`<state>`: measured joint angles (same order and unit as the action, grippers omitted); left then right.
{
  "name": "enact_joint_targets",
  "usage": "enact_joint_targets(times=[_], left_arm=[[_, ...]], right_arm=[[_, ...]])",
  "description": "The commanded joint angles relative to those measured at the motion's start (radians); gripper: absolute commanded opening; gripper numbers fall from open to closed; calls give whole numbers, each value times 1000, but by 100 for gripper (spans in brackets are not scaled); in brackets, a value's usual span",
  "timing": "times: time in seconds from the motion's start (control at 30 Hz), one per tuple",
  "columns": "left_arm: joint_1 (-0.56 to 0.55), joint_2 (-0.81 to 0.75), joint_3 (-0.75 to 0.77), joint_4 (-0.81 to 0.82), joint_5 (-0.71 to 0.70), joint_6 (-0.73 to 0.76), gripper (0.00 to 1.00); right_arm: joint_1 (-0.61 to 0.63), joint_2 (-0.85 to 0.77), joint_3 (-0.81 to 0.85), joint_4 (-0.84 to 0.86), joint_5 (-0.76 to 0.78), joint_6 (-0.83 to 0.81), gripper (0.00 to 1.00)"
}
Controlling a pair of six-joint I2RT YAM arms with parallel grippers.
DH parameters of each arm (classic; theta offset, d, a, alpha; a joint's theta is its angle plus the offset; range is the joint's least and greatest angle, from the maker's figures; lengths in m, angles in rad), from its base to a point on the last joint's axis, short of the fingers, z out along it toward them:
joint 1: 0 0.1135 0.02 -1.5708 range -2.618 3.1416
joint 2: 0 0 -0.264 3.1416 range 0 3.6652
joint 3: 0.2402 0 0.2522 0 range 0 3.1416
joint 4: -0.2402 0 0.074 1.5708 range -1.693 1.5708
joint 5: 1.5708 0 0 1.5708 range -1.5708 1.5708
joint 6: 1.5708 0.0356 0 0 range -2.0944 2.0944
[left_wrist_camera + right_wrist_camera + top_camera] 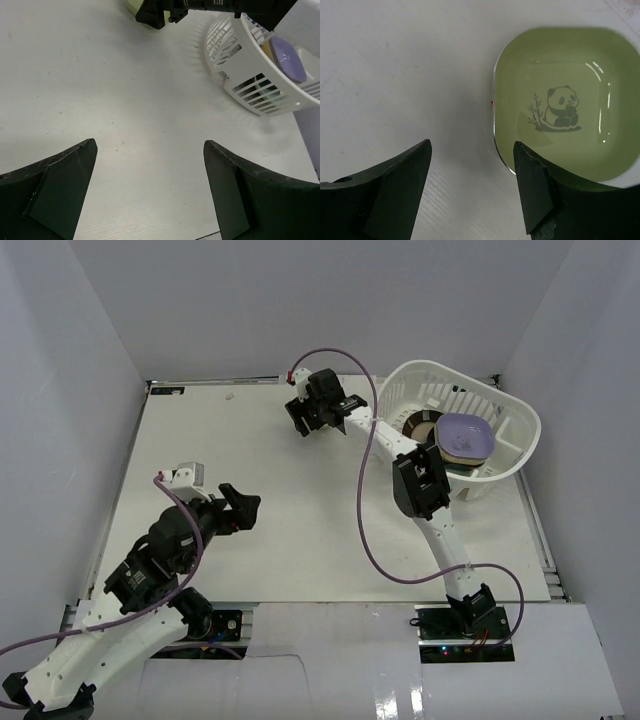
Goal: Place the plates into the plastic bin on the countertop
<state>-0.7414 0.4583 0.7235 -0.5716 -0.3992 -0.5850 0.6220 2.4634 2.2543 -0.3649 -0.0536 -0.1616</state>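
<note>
A green rounded-square dish with a panda print (565, 120) lies flat on the white countertop (300, 540). My right gripper (472, 145) is open above the dish's left rim, with its right finger (535, 185) over the near corner and its left finger over bare table. In the top view the right gripper (305, 418) hides this dish. The white slotted bin (440, 370) stands at the far right and holds a lavender dish (466, 435) on top of darker plates (424, 426). My left gripper (245, 508) is open and empty over bare table.
Pale grey walls enclose the table on the left, back and right. The bin (240, 85) and the lavender dish (287, 52) show at the upper right of the left wrist view, with the right arm's gripper (160, 12) at the top edge. A purple cable (365, 530) loops beside the right arm.
</note>
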Motion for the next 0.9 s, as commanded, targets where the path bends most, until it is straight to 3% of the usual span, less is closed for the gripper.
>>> enact_joint_targets(times=[0.0,0.1,0.17,0.2,0.23,0.37,0.5,0.6,0.7,0.87], left_arm=[[0,13,-16,-17,-7,27,98],[2,26,-19,1,-3,45,98],[7,32,-19,4,3,48,98],[13,39,-19,7,10,51,98],[17,42,-21,12,23,54,98],[62,54,-24,30,66,65,98],[115,66,-27,45,111,76,98],[131,68,-27,52,128,79,98],[140,66,-30,55,135,77,98],[151,71,-30,61,143,79,98]], right_arm=[[-11,17,36,39,26,-35,72],[-10,61,31,80,12,-9,65],[-5,80,30,101,23,-3,55],[-4,80,24,112,34,-1,40],[2,74,13,128,35,0,32],[41,-65,-130,286,34,-6,8],[74,-157,-73,264,47,-44,8],[85,-303,-159,316,41,-47,8],[87,-386,-216,259,47,-52,8],[104,-669,-519,404,167,-65,8]])
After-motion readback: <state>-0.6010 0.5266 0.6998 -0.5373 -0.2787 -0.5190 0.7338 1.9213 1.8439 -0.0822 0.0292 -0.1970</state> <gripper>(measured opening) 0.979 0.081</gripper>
